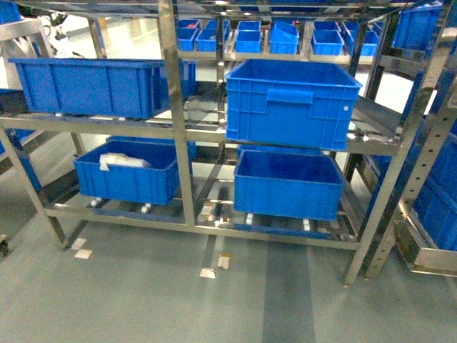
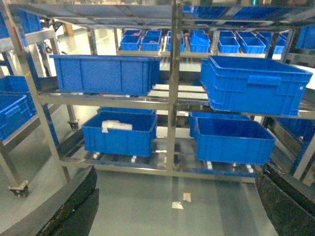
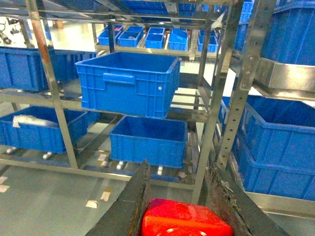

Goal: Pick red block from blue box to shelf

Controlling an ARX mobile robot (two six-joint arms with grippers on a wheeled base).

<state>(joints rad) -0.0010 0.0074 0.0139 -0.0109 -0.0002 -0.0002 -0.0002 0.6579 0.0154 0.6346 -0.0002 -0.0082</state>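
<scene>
- Red block (image 3: pixel 186 221): clamped between right gripper (image 3: pixel 182 196) fingers; out of box.
- Left gripper (image 2: pixel 172 206): spread wide, empty.
- Shelf (image 1: pixel 178 128): ahead; placing pending.

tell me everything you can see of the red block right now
The red block shows only in the right wrist view, at the bottom edge, so its lower part is cut off. It looks like glossy red plastic with a bright highlight on its upper face; no stud can be made out. It sits between the two dark fingers of the right gripper, which press against its left and right sides. It is held in the air in front of the shelf.
</scene>
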